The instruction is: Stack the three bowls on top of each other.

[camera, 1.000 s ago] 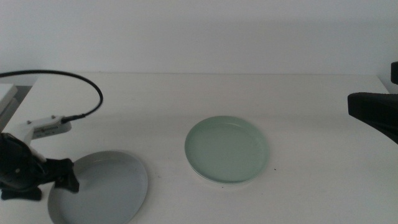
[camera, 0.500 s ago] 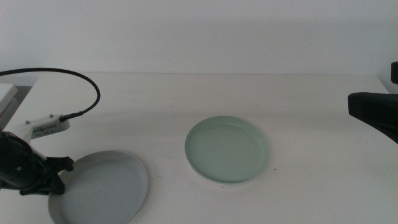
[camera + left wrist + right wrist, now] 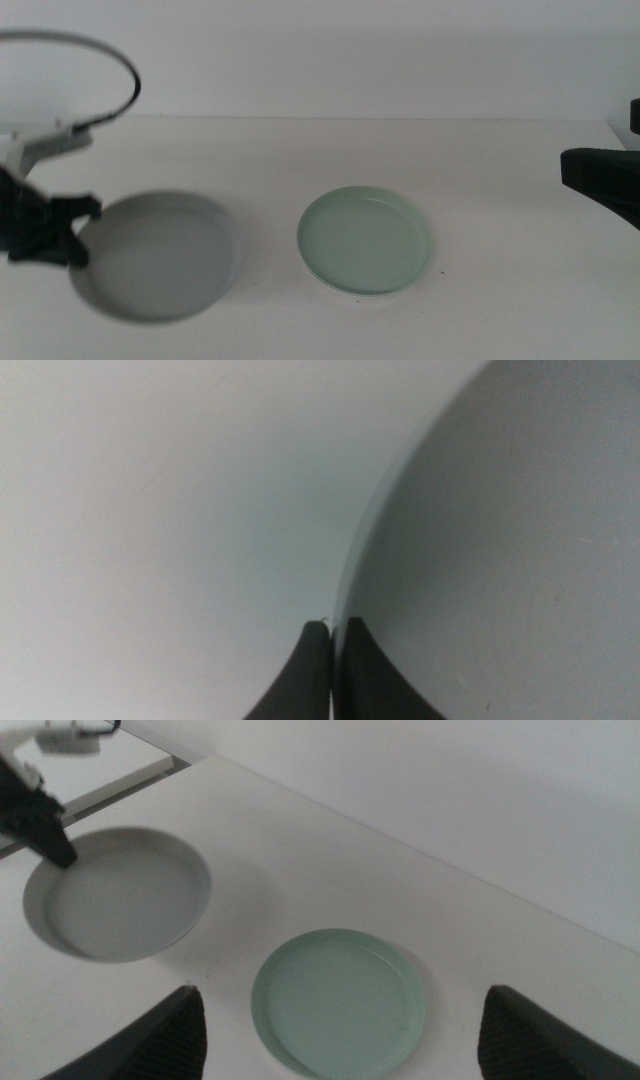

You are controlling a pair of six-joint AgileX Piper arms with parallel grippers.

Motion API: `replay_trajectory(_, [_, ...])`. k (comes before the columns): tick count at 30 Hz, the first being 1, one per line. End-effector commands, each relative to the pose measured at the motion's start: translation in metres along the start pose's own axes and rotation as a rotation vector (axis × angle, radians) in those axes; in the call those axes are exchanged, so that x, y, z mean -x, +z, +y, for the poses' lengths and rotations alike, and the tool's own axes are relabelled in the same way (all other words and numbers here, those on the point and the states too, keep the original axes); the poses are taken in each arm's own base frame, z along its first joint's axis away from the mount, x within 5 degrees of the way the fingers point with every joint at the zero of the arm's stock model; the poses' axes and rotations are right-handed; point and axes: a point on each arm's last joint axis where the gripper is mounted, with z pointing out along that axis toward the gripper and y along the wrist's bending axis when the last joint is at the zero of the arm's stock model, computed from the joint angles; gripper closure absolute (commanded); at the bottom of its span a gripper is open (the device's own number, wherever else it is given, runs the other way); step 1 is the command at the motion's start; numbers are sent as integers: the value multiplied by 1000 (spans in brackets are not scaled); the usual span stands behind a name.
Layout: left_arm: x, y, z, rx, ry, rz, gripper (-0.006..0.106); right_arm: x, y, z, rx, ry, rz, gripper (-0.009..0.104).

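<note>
**Grey bowl lifted off the counter**

Raised since a moment ago, the grey bowl (image 3: 155,255) now hangs in my left pincer (image 3: 62,235), higher and tilted, where it lay flat on the counter (image 3: 300,160) half a second back. My left jaws are clamped tight on its rim; in my left wrist view the two dark jaws (image 3: 332,660) meet on the thin edge of the bowl (image 3: 500,560), one inside the rim and one outside. The rest of the bowl reaches away from that pincer toward the middle of the counter, and a soft shadow lies under it.

To the right of the grey bowl, well apart from my left pincer, sits the mint green bowl (image 3: 365,240), flat on the counter. A pale rim shows just beneath its near edge, so it rests on the white bowl (image 3: 330,287), of which little else is visible. My right wrist view shows the same green bowl (image 3: 338,1003) between my right jaws and the grey one (image 3: 118,907) further off.

My right pincer (image 3: 340,1040) waits at the counter's right side, jaws spread wide and holding nothing. A black cable (image 3: 110,60) arcs above my left arm.
</note>
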Motion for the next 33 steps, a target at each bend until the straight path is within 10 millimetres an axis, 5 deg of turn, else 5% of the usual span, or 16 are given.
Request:
replay_trajectory(1, [8, -18, -21, -32, 24, 2, 102, 1, -1, 1, 1, -8, -12, 3])
replay_trajectory(7, [38, -13, -90, -60, 156, -24, 102, 1, -1, 1, 1, -8, -12, 3])
replay_trajectory(18, [76, 49, -202, -126, 303, 58, 102, 1, -1, 1, 1, -8, -12, 3])
replay_trajectory(25, [82, 83, -233, -128, 344, 113, 102, 1, -1, 1, 1, -8, -12, 3])
replay_trajectory(33, [79, 104, -234, -97, 349, 157, 102, 1, -1, 1, 1, -8, -12, 3])
